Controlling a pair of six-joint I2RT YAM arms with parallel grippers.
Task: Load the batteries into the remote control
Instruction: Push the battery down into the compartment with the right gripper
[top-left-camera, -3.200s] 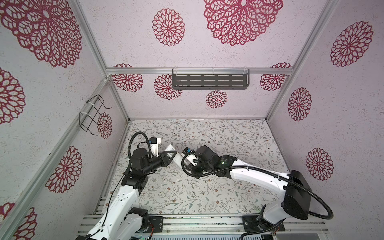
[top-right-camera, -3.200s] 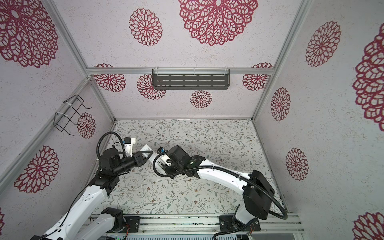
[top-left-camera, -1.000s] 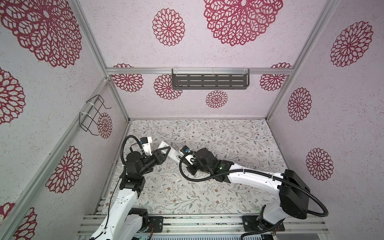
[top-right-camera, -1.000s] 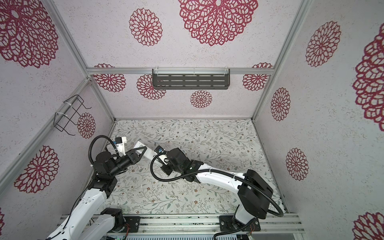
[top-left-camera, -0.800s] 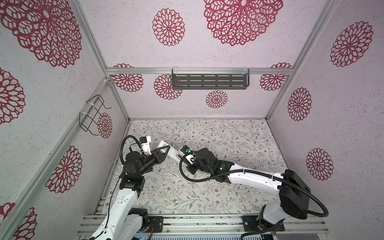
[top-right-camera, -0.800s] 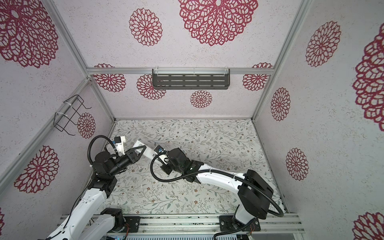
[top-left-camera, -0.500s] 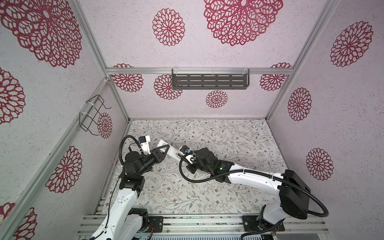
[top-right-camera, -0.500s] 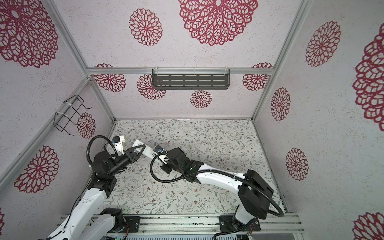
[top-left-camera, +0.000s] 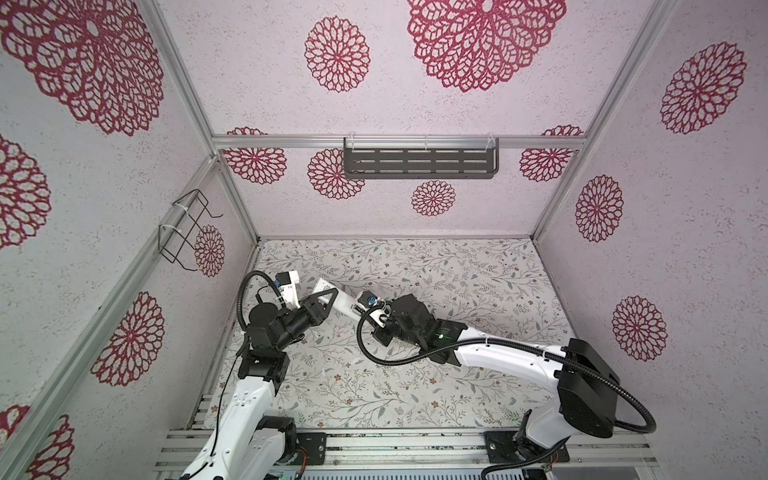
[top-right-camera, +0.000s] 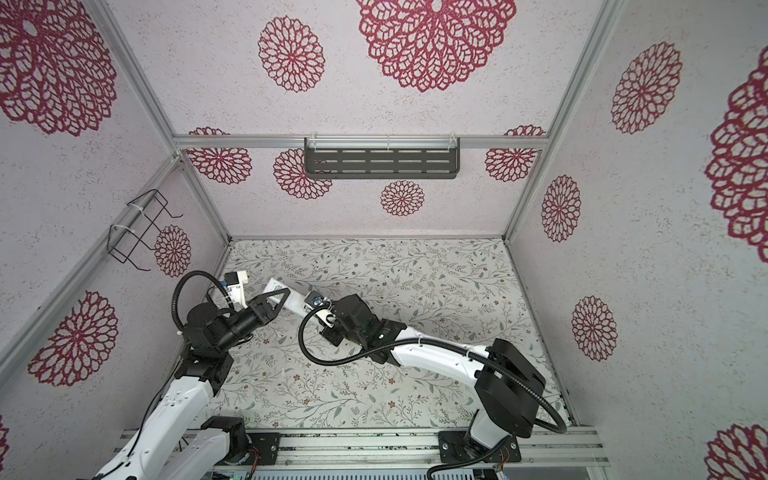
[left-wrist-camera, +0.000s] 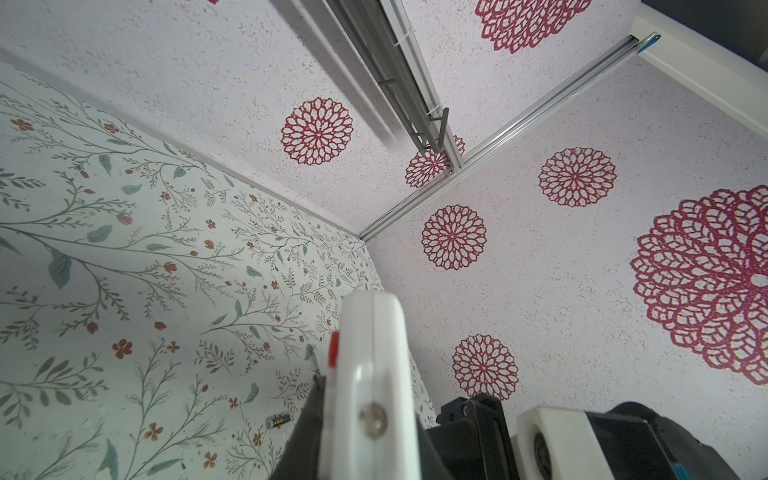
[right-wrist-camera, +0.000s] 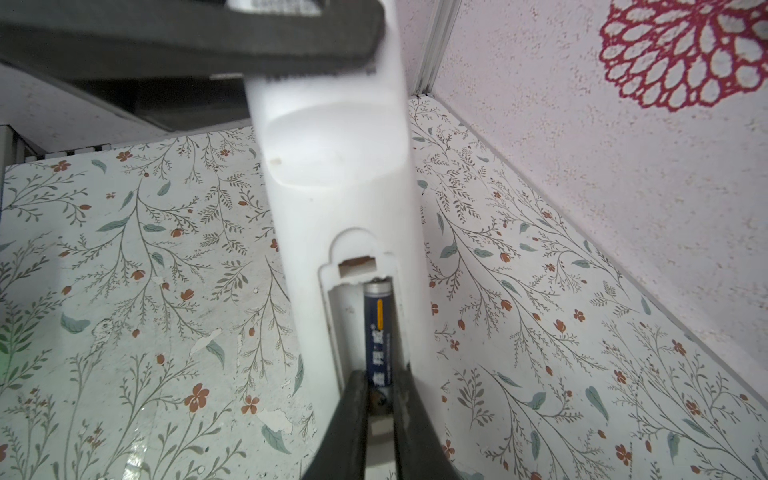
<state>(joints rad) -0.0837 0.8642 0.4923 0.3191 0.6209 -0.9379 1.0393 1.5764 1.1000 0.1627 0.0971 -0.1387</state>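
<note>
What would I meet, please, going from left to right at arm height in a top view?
wire basket → left wrist camera → remote control → right arm's black elbow housing

Your left arm (top-left-camera: 249, 399): rises from the near-left base, elbow bent, wrist angled inward.
Your left gripper (top-left-camera: 328, 296): clamped across the remote control (top-left-camera: 345, 305).
Your right arm (top-left-camera: 498, 357): stretched low, reaching leftward across the middle.
Your right gripper (right-wrist-camera: 380, 388): jaws narrow, opening around the battery (right-wrist-camera: 378, 328).
</note>
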